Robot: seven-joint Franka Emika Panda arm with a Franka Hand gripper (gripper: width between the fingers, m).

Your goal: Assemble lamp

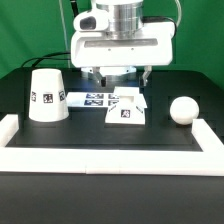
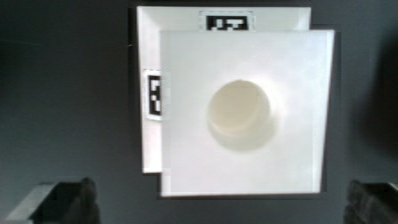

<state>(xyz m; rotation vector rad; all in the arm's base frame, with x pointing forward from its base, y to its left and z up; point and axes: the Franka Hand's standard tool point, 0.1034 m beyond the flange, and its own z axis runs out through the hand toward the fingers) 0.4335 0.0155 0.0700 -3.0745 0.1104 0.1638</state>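
Note:
The lamp's flat square base lies on the black table near the middle, a tag on its front side. In the wrist view the base fills the middle, with an oval socket hole in its top. The cone shade stands at the exterior view's left. The ball-topped bulb lies at the exterior view's right. My gripper hangs just above and behind the base, open and empty. Its two dark fingertips stand wide apart on either side of the base's near edge.
The marker board lies flat between the shade and the base, partly hidden behind the base in the exterior view. Long white border rails run along the table's front and up both sides.

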